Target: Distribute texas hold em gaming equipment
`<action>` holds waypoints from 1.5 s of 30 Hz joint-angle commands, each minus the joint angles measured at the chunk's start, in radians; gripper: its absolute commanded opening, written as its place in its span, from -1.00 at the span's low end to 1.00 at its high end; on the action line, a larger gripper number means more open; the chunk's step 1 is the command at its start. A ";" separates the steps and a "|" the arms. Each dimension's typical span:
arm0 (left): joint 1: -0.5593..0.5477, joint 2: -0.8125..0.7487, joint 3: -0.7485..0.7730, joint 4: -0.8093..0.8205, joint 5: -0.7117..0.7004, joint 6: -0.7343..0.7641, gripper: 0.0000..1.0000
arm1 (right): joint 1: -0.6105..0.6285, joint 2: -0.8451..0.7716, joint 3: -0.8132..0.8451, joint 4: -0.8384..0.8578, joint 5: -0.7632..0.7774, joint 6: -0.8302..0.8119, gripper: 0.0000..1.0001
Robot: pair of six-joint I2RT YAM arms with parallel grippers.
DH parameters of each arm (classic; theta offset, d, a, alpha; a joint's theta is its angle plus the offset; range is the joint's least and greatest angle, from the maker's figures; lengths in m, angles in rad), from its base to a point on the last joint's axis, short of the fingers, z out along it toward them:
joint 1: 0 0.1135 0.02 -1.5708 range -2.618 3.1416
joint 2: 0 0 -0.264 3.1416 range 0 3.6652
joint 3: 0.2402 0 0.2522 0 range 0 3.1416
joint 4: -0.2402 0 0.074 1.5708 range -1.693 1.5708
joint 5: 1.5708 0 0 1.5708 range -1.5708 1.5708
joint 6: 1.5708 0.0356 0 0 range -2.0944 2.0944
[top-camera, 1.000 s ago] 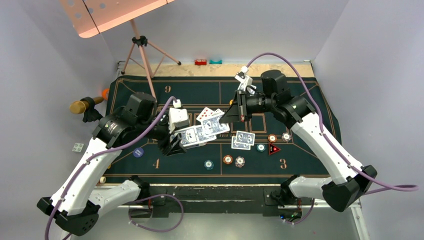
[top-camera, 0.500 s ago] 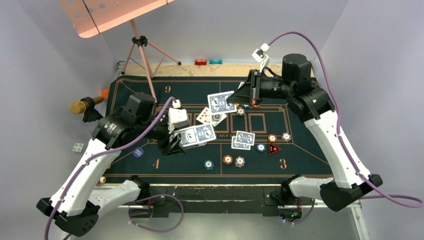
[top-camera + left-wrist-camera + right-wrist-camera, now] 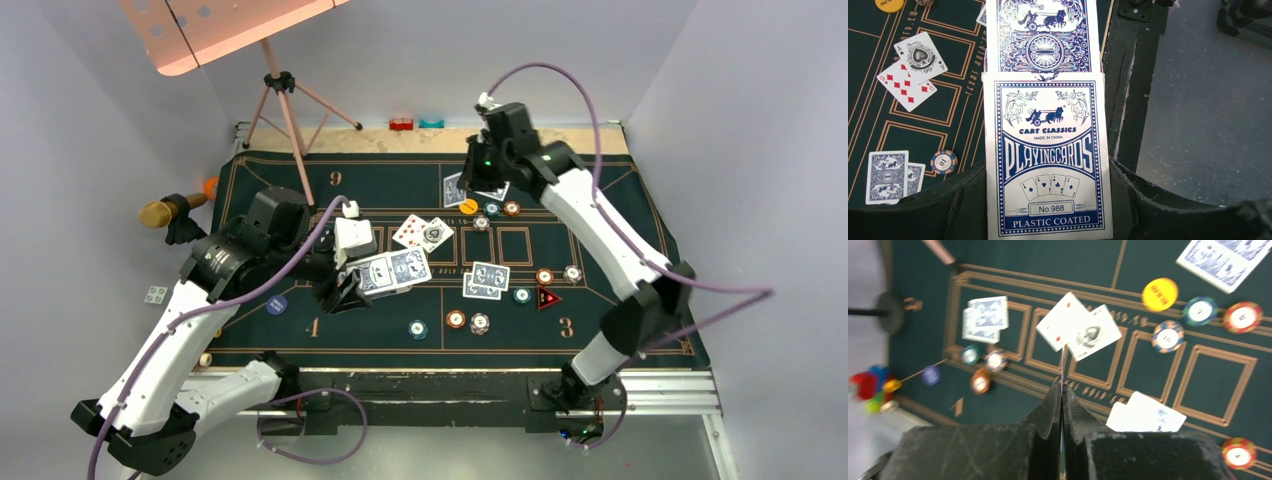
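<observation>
**Centre left:** left gripper [image 3: 358, 287], fingers clamped on either side of the Cart Classics card box [image 3: 1048, 165]. A protruding card [image 3: 1043, 35] shows at the box's open end. The gripper's position is unchanged from one second ago.

**Centre:** nine of diamonds [image 3: 408, 229] and ace of spades [image 3: 435, 234], face up on the green felt mat [image 3: 380, 180].

**Upper centre:** right gripper [image 3: 1062, 388], fingers pressed together on a single blue-backed card [image 3: 454, 190], seen edge-on from the wrist. The gripper has swung from mid-frame to upper centre, just higher in the frame than the yellow disc [image 3: 468, 206].
</observation>
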 commanded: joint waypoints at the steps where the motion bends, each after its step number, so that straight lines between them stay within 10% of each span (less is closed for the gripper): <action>1: 0.006 -0.016 0.021 0.010 0.037 0.003 -1.00 | 0.109 0.162 0.188 -0.090 0.488 -0.119 -1.00; 13: 0.006 -0.028 0.016 0.005 0.036 0.002 -1.00 | 0.378 0.674 0.505 -0.161 1.317 -0.357 -1.00; 45: 0.006 -0.023 0.017 -0.001 0.034 0.004 -1.00 | 0.384 0.742 0.156 0.004 1.053 -0.205 -1.00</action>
